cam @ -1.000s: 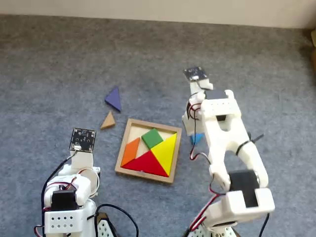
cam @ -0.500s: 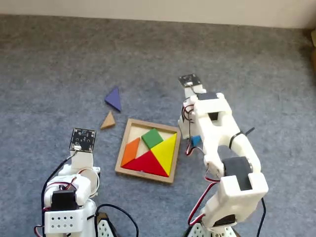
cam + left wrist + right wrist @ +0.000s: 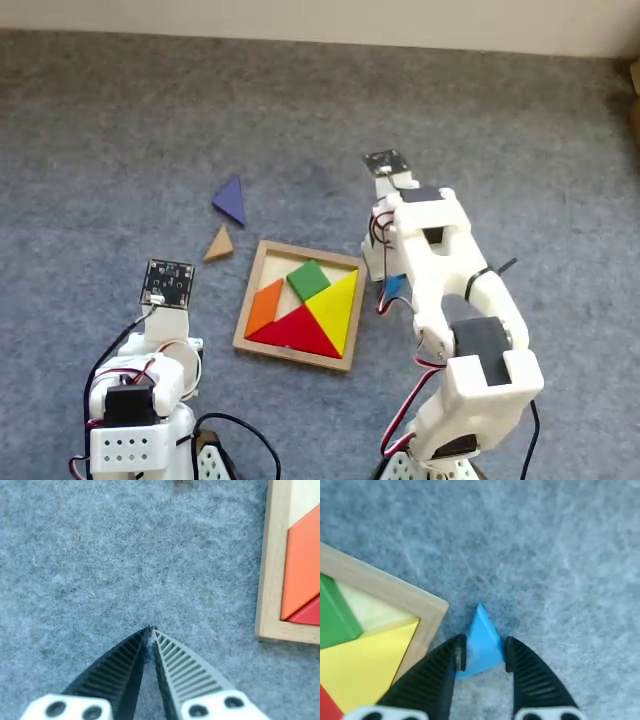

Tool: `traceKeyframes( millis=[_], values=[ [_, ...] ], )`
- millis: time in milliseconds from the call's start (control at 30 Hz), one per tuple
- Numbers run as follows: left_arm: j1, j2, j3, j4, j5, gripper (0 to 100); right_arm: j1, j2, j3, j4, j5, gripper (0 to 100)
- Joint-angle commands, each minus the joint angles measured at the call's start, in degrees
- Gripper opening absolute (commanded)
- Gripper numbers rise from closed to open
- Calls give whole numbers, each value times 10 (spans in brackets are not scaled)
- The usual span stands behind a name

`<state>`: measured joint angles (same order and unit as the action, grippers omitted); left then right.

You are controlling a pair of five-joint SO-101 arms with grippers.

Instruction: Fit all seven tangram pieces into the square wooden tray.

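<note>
Grey felt covers the desk, where the tray already holds four pieces. Over the last second the right arm drew in toward the tray's right edge, then settled. Its end effector now pinches the blue triangle, which lies on the felt just beside that edge. The left end effector is pressed together over bare felt left of the tray. The purple triangle and tan triangle lie beyond the tray's far-left corner. The blue piece looks ready to be lifted in.
</note>
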<state>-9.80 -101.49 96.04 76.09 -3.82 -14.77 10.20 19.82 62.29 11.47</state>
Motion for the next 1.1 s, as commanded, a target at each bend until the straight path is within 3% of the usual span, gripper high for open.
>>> traceKeyframes(
  millis=[0,433,567,700,1067],
  values=[
    [-5,-22,12,4,4,6,-7,-33,-6,10,-1,77],
    [-5,-22,12,4,4,6,-12,-191,-2,89,-5,77],
    [-5,-22,12,4,4,6,-19,-183,24,80,-41,94],
    [-5,-22,12,4,4,6,-44,-150,78,29,-99,189],
    [-5,-22,12,4,4,6,-45,-61,95,-25,-150,195]
  ],
)
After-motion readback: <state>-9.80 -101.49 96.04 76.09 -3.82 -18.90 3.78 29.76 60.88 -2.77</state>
